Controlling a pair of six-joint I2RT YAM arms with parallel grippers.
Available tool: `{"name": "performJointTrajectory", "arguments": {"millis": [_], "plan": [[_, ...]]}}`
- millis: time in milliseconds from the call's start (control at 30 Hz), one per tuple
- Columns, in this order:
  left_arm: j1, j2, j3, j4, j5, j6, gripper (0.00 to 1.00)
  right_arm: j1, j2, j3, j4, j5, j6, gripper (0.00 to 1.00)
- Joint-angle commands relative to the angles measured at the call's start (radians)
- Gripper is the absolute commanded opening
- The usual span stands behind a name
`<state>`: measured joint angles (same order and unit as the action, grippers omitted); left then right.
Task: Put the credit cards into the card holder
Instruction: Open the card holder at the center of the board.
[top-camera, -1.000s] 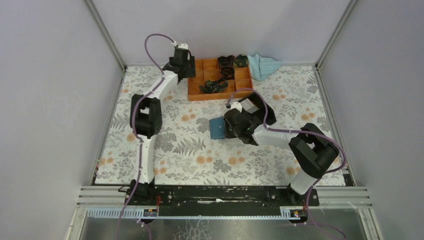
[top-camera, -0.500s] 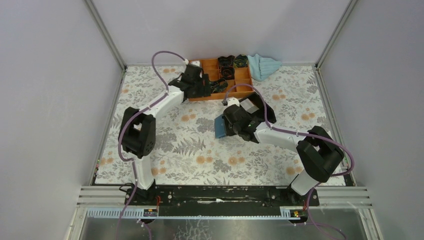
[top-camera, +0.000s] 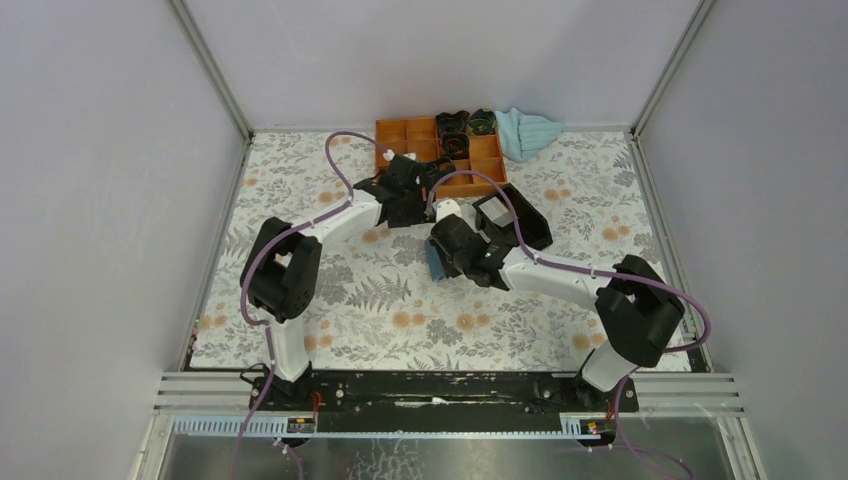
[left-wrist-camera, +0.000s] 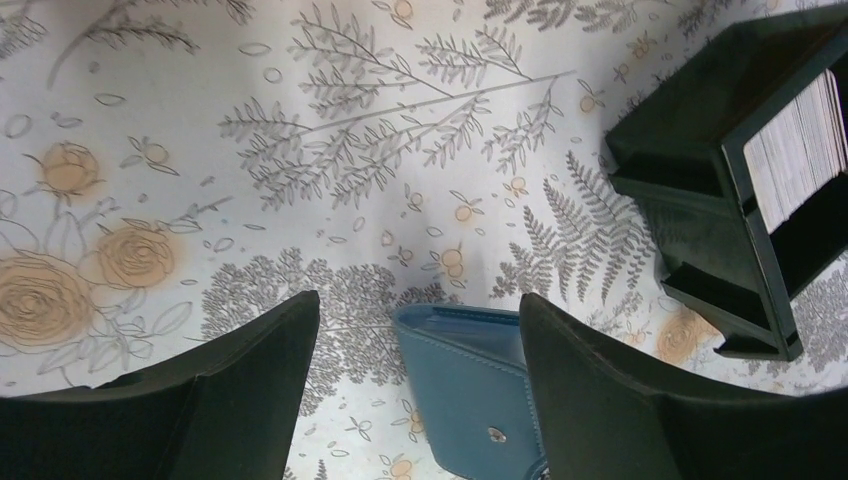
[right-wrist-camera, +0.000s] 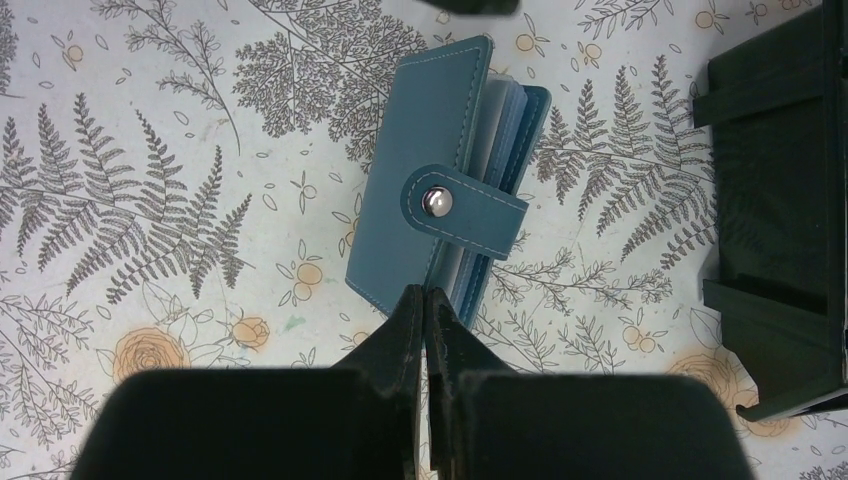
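Left arm is swinging in fast: a second ago its wrist was hanging at the far-left corner of the orange tray (top-camera: 385, 128), half a second ago it was crossing the tray's front edge, now the left gripper (top-camera: 405, 190) (left-wrist-camera: 418, 296) is sitting mid-table right next to the right one, and the wrist is still covering the tray's front-left corner. Its jaws are standing wide apart with nothing between them, and one end of the card holder (left-wrist-camera: 465, 385) is held up off the table below the gap. Right gripper (top-camera: 445, 240) (right-wrist-camera: 427, 292) is creeping slightly left and away from the bases, fingers pressed fully together, tips holding one short end of the card holder (right-wrist-camera: 440, 190). Holder is held up, tilted, above the floral table (top-camera: 350, 290), folded shut with the clasp snapped, lighter blue sleeves peeking out along its open edge, just left of the black box (top-camera: 512, 215) (left-wrist-camera: 720, 180) (right-wrist-camera: 780, 200) and apart from it. From above only a blue sliver (top-camera: 434, 258) is showing under the right wrist, less than before. Box is holding a pale stack (left-wrist-camera: 797, 150) seen edge-on. Light blue cloth (top-camera: 525, 130) isn't moving, same spot at the tray's far right
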<state>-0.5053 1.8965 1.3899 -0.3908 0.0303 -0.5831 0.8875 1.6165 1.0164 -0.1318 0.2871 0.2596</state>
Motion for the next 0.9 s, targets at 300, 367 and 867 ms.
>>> {"name": "performJointTrajectory", "arguments": {"millis": [300,367,867], "plan": [[-0.047,-0.047,-0.054,0.069,0.059,-0.047,0.79,0.043,0.003,0.081,-0.038,0.076,-0.04,0.0],[-0.051,-0.056,-0.063,0.07,0.06,-0.049,0.79,0.044,0.007,0.084,-0.038,0.078,-0.035,0.0],[-0.05,-0.137,-0.164,0.112,0.047,-0.078,0.75,0.045,0.027,0.088,-0.042,0.09,-0.015,0.0]]}}
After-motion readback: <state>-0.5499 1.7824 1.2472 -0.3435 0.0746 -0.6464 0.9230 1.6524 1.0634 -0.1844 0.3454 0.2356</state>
